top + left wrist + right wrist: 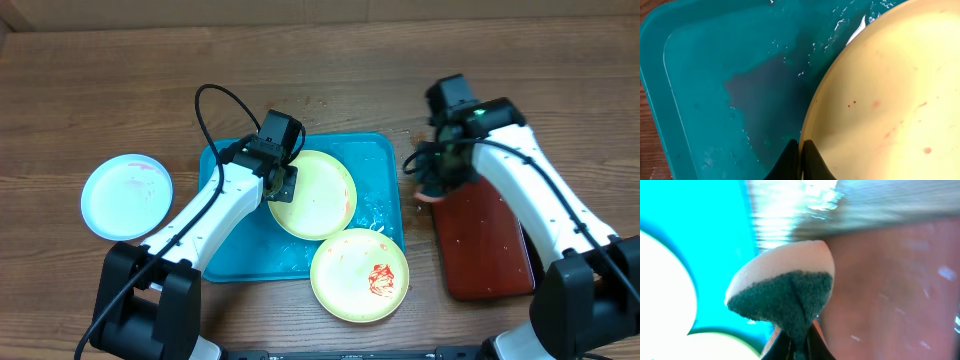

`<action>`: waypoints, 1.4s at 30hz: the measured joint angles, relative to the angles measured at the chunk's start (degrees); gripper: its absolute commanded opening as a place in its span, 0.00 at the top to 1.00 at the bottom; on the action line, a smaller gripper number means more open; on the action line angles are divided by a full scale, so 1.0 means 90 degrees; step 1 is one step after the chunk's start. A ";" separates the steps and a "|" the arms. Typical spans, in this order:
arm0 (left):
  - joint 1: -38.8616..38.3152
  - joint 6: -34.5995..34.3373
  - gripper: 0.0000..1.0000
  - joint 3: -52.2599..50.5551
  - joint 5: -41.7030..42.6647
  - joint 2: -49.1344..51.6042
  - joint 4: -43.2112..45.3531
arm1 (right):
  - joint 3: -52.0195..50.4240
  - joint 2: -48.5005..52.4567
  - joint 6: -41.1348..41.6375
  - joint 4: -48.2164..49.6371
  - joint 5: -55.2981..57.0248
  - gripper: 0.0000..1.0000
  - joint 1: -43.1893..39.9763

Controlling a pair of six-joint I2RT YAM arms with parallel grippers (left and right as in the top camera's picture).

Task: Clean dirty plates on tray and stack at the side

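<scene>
A lime-green plate [318,195] lies tilted on the turquoise tray [375,165], and my left gripper [283,185] is shut on its left rim. In the left wrist view the black fingertips [801,150] pinch that plate [890,100], which shows small red specks, above the wet tray [715,100]. A second green plate [360,275] with a red sauce smear overlaps the tray's front right corner. The light-blue plate [127,197] rests on the table to the left. My right gripper [800,345] is shut on a sponge [785,290] with a dark scouring face, right of the tray.
A dark red-brown tray [485,250] lies on the right, under my right gripper [435,188]. Water drops glisten on the turquoise tray near its right rim. Bare wooden table runs along the far side.
</scene>
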 measured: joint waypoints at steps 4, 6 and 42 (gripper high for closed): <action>0.0075 -0.0158 0.96 0.0000 -0.0005 0.0000 0.0017 | 0.0024 0.0000 -0.0124 0.0459 -0.0658 0.96 0.0750; 0.0199 -0.0209 0.96 0.0000 -0.0002 0.0000 0.0034 | 0.0024 0.0000 -0.0073 0.0697 -0.1020 0.96 0.1054; 0.0333 -0.0185 0.95 -0.0007 0.0427 0.0000 -0.0087 | 0.0097 0.2052 0.1729 0.3196 0.0126 0.96 0.1826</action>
